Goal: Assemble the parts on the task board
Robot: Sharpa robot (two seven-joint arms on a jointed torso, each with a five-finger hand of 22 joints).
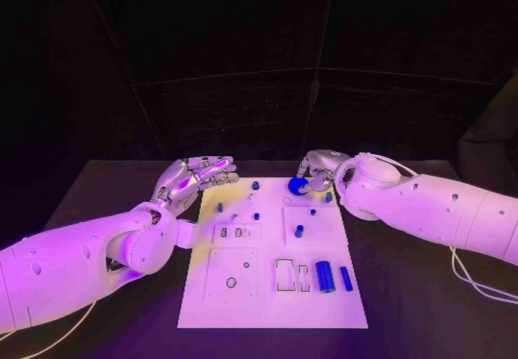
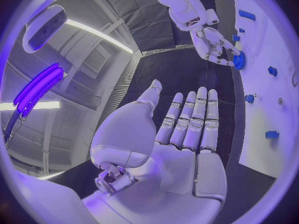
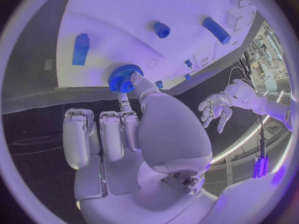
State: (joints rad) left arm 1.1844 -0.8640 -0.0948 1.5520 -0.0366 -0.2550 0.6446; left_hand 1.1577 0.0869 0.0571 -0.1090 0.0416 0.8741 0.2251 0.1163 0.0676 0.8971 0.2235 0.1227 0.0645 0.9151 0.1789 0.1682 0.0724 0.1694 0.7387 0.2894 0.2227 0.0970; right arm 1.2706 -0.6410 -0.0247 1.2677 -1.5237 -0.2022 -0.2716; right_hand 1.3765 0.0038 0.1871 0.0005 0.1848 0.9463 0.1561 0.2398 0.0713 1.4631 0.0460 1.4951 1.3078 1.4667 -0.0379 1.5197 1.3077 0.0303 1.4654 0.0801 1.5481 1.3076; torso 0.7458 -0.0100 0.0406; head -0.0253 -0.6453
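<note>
The white task board (image 1: pixel 270 299) lies in the middle of the black table. My right hand (image 1: pixel 320 172) is over the board's far right corner and pinches a blue gear (image 1: pixel 298 185) between thumb and a finger. In the right wrist view the gear (image 3: pixel 123 78) sits at the fingertips of that hand (image 3: pixel 137 129), just above the board (image 3: pixel 124 10). My left hand (image 1: pixel 200 176) hovers at the board's far left corner, fingers straight and apart, holding nothing. The left wrist view shows its bare palm (image 2: pixel 181 139) and, beyond it, the right hand (image 2: pixel 212 42) with the gear (image 2: pixel 238 60).
Two blue cylinders (image 1: pixel 325 276) lie side by side on the board's near right part beside a rectangular slot (image 1: pixel 285 274). Small blue pegs (image 1: pixel 299 232) stand on the far half, another (image 1: pixel 256 185) near the far edge. Black table surrounds the board; a cable (image 1: pixel 475 280) trails at right.
</note>
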